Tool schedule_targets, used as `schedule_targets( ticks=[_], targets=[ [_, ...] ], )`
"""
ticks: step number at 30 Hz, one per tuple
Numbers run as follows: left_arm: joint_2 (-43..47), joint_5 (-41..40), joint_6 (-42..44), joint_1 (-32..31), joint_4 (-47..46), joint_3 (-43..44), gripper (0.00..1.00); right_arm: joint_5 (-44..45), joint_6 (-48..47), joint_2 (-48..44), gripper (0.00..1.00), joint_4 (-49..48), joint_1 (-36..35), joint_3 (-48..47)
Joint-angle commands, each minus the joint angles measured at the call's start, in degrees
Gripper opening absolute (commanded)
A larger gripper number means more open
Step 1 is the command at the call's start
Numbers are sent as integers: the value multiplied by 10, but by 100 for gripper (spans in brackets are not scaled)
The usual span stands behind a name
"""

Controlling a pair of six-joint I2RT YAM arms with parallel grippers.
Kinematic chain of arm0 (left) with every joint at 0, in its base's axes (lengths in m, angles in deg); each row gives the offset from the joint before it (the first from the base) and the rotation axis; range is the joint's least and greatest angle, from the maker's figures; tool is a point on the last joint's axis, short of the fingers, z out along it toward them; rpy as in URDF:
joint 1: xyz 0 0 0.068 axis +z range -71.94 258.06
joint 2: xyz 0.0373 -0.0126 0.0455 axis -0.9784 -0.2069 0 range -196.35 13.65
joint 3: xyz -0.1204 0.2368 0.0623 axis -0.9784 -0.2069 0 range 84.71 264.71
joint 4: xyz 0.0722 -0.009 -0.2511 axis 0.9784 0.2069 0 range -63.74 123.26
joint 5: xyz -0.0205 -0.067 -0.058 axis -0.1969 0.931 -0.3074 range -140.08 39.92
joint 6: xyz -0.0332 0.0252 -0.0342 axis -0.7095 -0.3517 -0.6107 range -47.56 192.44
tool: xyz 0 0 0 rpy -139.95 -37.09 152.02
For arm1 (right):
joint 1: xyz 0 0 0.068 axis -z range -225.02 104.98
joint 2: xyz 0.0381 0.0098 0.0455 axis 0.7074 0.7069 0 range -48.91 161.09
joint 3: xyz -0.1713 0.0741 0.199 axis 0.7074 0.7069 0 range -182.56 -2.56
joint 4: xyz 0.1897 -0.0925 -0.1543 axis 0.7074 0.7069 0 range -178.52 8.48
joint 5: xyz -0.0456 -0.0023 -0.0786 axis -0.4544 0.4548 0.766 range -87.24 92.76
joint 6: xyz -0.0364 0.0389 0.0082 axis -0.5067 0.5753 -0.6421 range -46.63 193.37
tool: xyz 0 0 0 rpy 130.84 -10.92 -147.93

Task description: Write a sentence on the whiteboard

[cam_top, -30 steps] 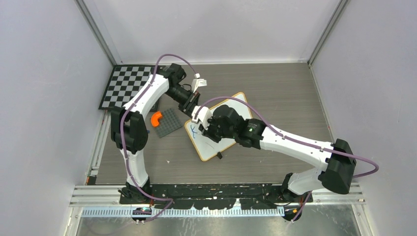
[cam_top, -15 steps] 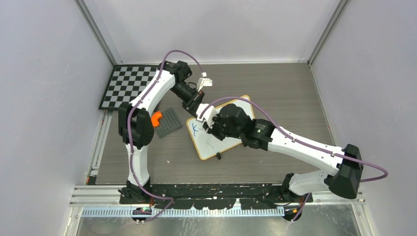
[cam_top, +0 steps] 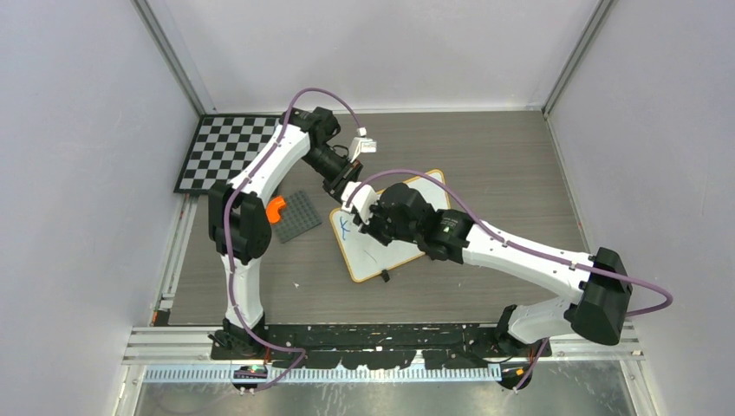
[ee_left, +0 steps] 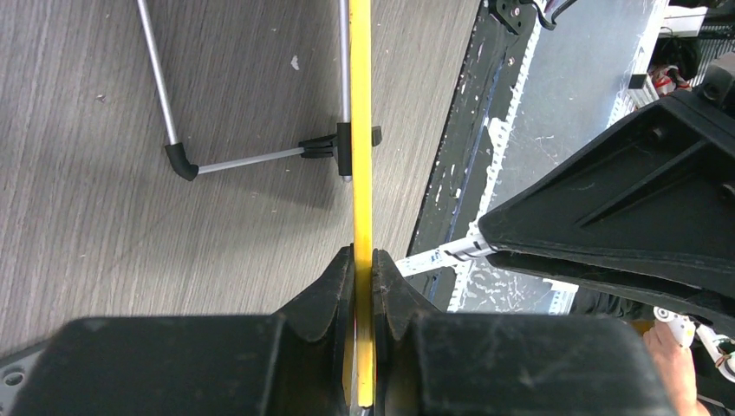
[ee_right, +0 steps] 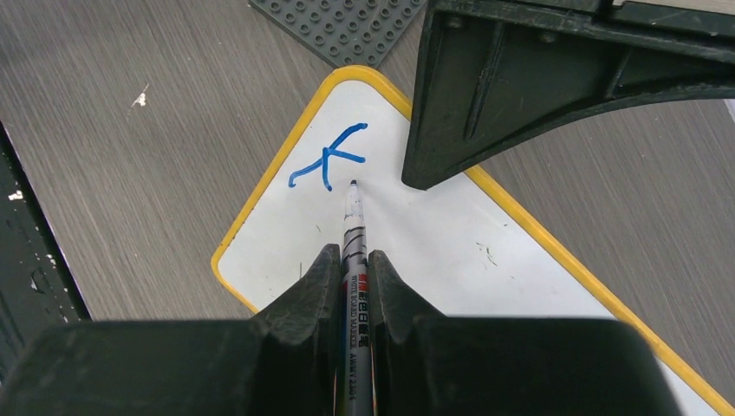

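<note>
The whiteboard [cam_top: 371, 256], white with a thin orange frame, lies at an angle mid-table. Of the sentence, only one blue letter "K" [ee_right: 328, 160] shows, near the board's left corner; it also shows in the top view [cam_top: 344, 228]. My left gripper [cam_top: 346, 187] is shut on the board's far edge, seen as a yellow strip [ee_left: 360, 130] between its jaws [ee_left: 364, 260]. My right gripper [ee_right: 354, 256] is shut on a grey whiteboard marker [ee_right: 353, 221], whose tip is at the board just right of the K. In the top view the right gripper [cam_top: 367, 222] is over the board's left part.
A grey studded plate [cam_top: 297, 214] with an orange piece [cam_top: 275, 208] lies left of the board. A black-and-white checkerboard [cam_top: 221, 152] is at the far left. The board's black foot [cam_top: 385, 276] and wire stand [ee_left: 251, 158] stick out. Faint dark stray marks [ee_right: 487, 253] are on the board.
My left arm has moved slightly to the right and the board's far end has shifted a little right with it. My right gripper stays with the marker beside the K.
</note>
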Motion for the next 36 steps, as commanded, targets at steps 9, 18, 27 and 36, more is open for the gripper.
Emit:
schedule_targets(
  ticks=[9,18,27,36],
  targets=[
    [-17,-40,20,-35,-16,-26,0,31,-4,16,0,-54,-1,8],
    [-20,-40,20,-37,-15,-26,0,17,0,0,0,-49,-1,36],
    [-21,-42,19,-38,-15,-25,0,5,2,-14,0,-39,-11,45],
    [-22,-43,19,-43,-14,-23,0,3,9,-12,0,-27,-11,-9]
  ],
)
